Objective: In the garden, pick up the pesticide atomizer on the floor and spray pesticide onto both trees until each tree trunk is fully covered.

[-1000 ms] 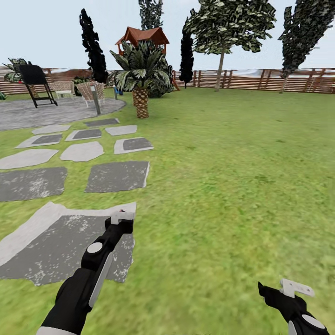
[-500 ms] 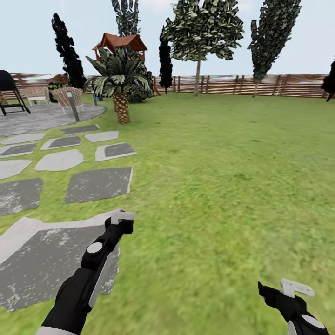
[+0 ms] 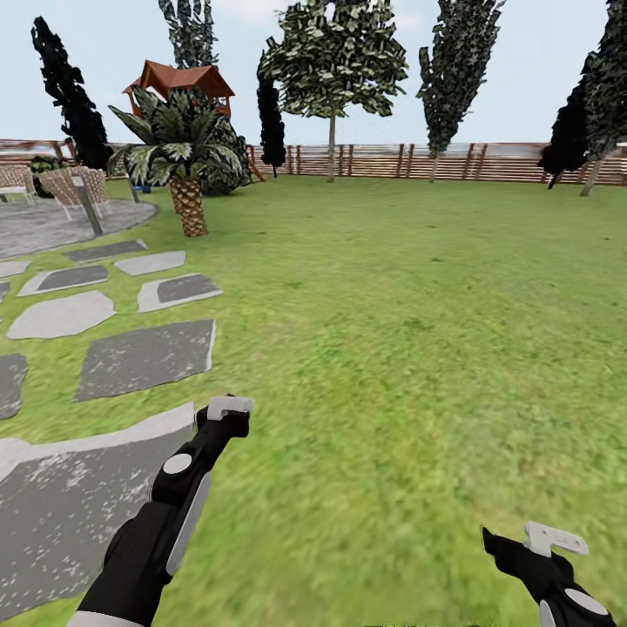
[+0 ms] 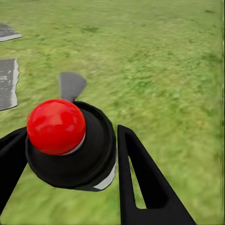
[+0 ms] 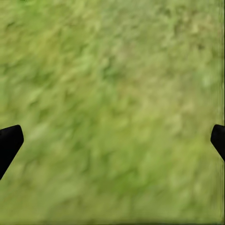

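Gripping the pesticide atomizer [image 4: 70,140], a black body with a red ball top, the left gripper [image 4: 70,159] has its dark fingers [image 4: 140,183] closed against the atomizer's sides, as the left wrist view shows. From the head camera, the left arm [image 3: 165,514] reaches forward and slightly inward over the edge of a grey paving slab [image 3: 61,514], while the right arm [image 3: 549,575] sits low at the frame's corner above the lawn [image 3: 418,348]. The right gripper [image 5: 112,140] hangs over bare grass with its two fingertips [image 5: 9,140] spread wide apart, holding nothing. Far ahead across the garden, a tree [image 3: 335,57] with a straight bare tree trunk [image 3: 331,148] stands by the brown slat fence [image 3: 505,161], well apart from both grippers. A short palm [image 3: 178,148] rises beside the stepping stones [image 3: 144,357].
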You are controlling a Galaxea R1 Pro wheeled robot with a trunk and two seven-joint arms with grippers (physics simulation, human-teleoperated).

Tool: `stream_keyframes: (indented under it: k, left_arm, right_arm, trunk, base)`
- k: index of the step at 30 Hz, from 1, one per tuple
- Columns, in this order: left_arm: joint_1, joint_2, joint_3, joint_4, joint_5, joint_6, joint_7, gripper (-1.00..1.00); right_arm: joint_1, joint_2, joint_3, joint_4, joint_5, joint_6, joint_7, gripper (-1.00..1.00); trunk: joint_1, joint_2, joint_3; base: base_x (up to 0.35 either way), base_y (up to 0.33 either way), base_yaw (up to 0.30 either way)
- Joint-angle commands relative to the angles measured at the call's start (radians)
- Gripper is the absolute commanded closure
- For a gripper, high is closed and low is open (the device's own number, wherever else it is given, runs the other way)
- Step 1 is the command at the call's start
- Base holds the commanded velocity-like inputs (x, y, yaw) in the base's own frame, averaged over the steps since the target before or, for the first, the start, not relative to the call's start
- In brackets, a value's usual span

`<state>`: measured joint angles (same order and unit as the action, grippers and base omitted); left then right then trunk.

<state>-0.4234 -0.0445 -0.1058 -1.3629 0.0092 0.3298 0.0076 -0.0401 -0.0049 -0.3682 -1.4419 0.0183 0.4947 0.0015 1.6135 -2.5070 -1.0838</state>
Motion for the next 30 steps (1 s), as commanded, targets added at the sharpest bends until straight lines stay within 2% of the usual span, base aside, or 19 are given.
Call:
stream_keyframes:
  k: [1, 16, 20, 30]
  left_arm:
    - [0.0, 0.0, 0.0, 0.0, 0.0, 0.0, 0.0, 1.0]
    - [0.0, 0.0, 0.0, 0.0, 0.0, 0.0, 0.001, 1.0]
    - [0.0, 0.0, 0.0, -0.001, 0.0, 0.0, 0.0, 1.0]
    - [0.0, 0.0, 0.0, 0.0, 0.0, 0.0, 0.0, 1.0]
  right_arm:
    - [0.0, 0.0, 0.0, 0.0, 0.0, 0.0, 0.0, -1.0]
    - [0.0, 0.0, 0.0, 0.0, 0.0, 0.0, 0.0, -1.0]
    - [0.0, 0.0, -0.001, 0.0, 0.0, 0.0, 0.0, -1.0]
    - [0.0, 0.0, -0.001, 0.0, 0.0, 0.0, 0.0, -1.0]
  trunk:
    - [0.0, 0.0, 0.001]
    - [0.0, 0.0, 0.008]
    - [-0.002, 0.001, 0.025]
    - [-0.002, 0.001, 0.03]
  base:
    - [0.0, 0.0, -0.259]
    - [0.0, 0.0, -0.259]
    - [0.0, 0.0, -0.259]
    - [0.0, 0.0, -0.259]
